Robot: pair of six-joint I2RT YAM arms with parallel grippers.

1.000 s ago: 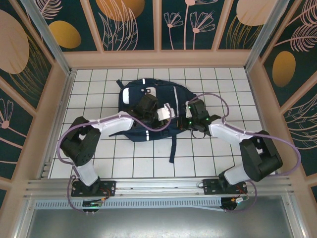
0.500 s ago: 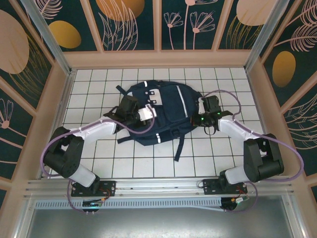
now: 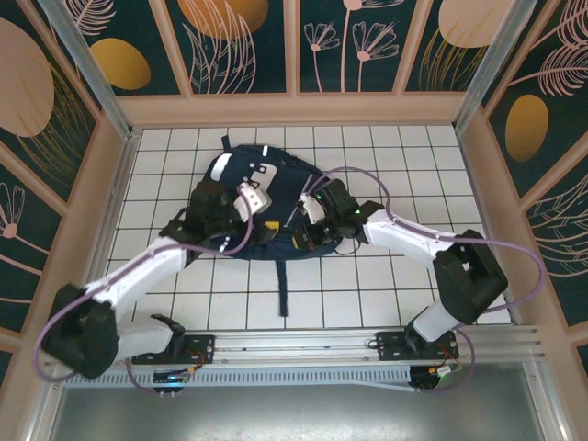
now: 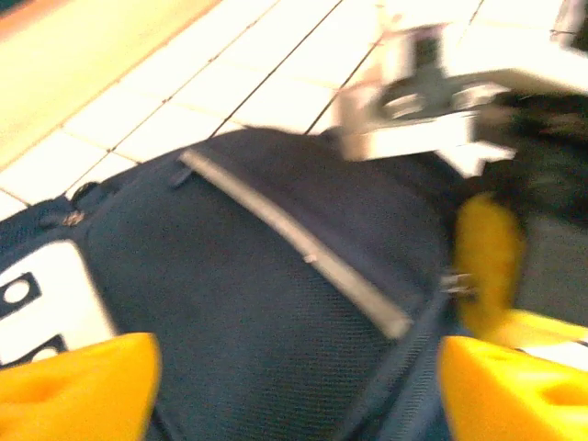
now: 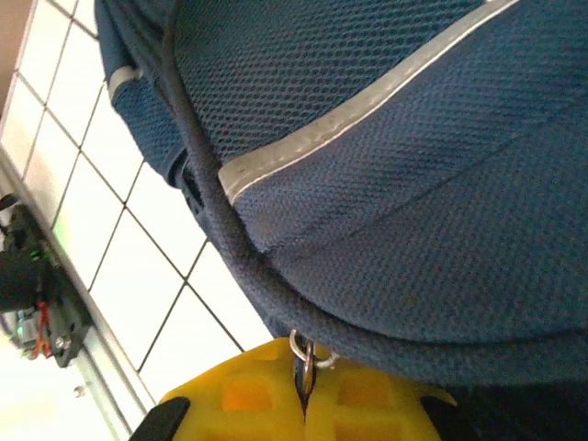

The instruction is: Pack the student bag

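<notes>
The student bag (image 3: pixel 280 184), a navy backpack with grey stripes, lies flat on the white tiled table. My left gripper (image 3: pixel 263 221) hovers over its front panel. In the left wrist view this gripper (image 4: pixel 294 386) is open, its yellow fingers (image 4: pixel 73 390) far apart above the navy mesh (image 4: pixel 276 303), with nothing between them. My right gripper (image 3: pixel 301 237) is at the bag's near edge. In the right wrist view it (image 5: pixel 305 390) is shut on a small metal zipper pull (image 5: pixel 303 352) at the seam of the bag (image 5: pixel 386 184).
A dark strap (image 3: pixel 281 285) trails from the bag toward the near edge of the table. Wooden walls (image 3: pixel 101 193) enclose the table on the left, back and right. The right arm's white wrist (image 4: pixel 432 101) sits close in front of my left gripper.
The left gripper has opened. Both arms and the bag have shifted left. The right gripper stays shut at the bag's edge.
</notes>
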